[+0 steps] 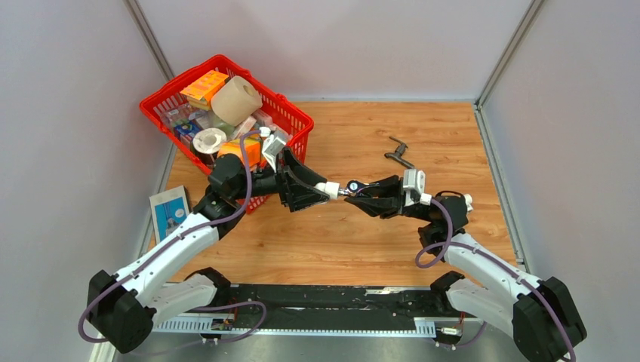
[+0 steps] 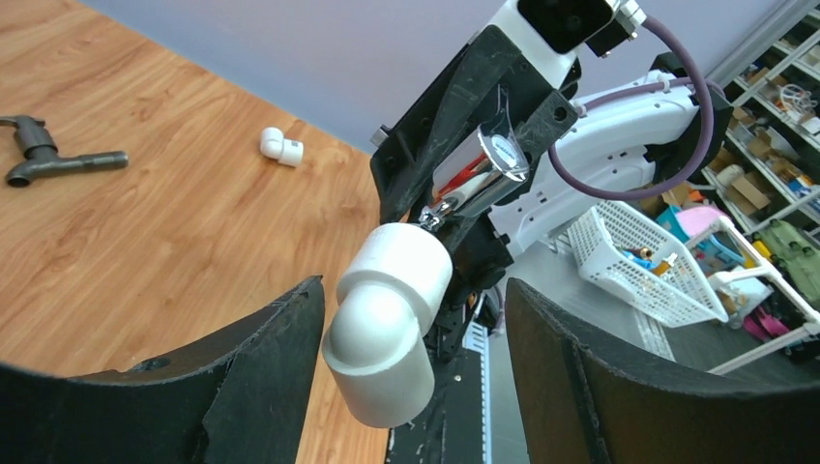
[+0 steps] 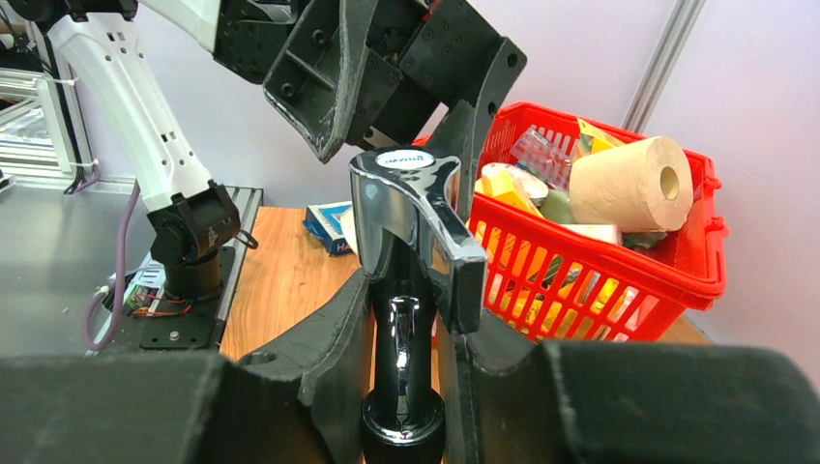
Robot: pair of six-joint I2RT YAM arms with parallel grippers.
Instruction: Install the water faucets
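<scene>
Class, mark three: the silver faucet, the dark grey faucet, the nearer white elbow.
silver faucet (image 3: 416, 208), right wrist view, chrome handle.
dark grey faucet (image 2: 68, 165), left wrist view, horizontal barrel.
nearer white elbow (image 2: 387, 329), left wrist view, its bend.

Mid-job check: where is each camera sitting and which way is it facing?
Top external: above and behind the robot, looking down on the table; left arm and right arm show.
Left wrist: on the left arm, facing the right end effector; its fingers flank the white elbow fitting.
Right wrist: on the right arm, facing the red basket; its fingers clamp the silver faucet.
Shared: top and left wrist both show the dark grey faucet.
</scene>
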